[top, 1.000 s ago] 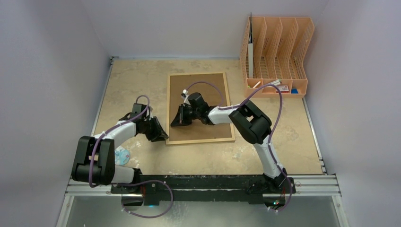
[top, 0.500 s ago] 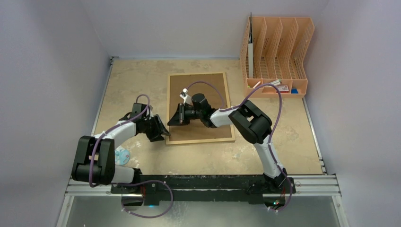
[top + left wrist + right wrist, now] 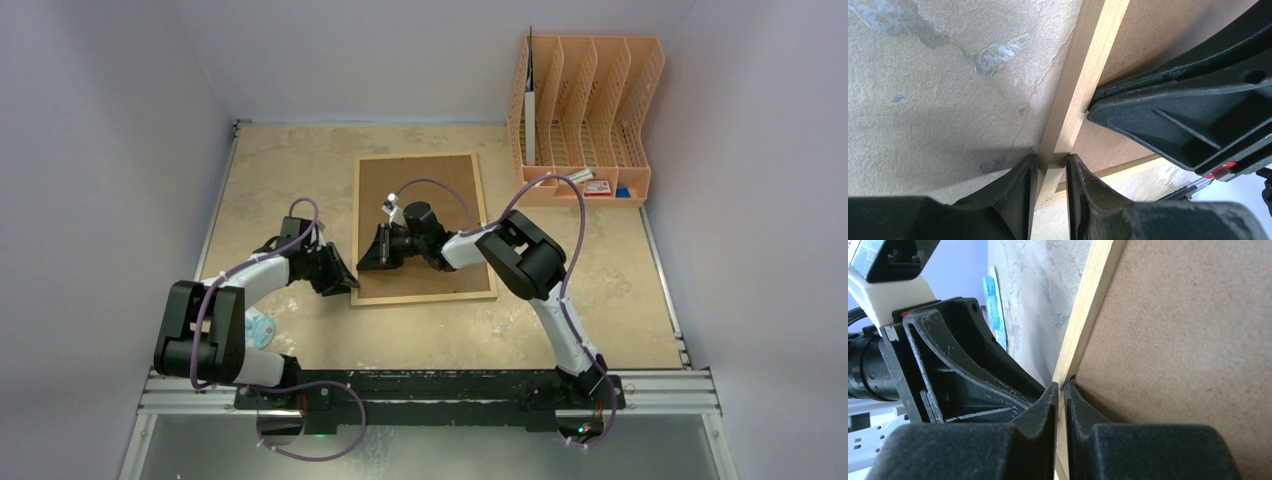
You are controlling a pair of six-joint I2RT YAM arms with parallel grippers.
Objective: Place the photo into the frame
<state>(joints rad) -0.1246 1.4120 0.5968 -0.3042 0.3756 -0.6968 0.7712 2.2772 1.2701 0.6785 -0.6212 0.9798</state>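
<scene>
The frame (image 3: 425, 190) lies face down on the table, brown fibreboard back up, with a thin light-wood border. My left gripper (image 3: 345, 283) is at its left border near the front-left corner. In the left wrist view (image 3: 1052, 161) its fingers are shut on the wood border (image 3: 1088, 55). My right gripper (image 3: 368, 250) lies over the frame's left part. Its jaws are almost together (image 3: 1061, 387), tips at the seam between the border and the fibreboard back (image 3: 1188, 330), with nothing seen held. The photo is not in view.
An orange file organiser (image 3: 585, 110) holding white sheets stands at the back right. A round blue-and-white object (image 3: 258, 330) lies on the table by the left arm's base. The two grippers are close together at the frame's left border.
My right arm's elbow has shifted left and back, and its gripper has edged towards the frame's left border. My left gripper has stayed on the border.
</scene>
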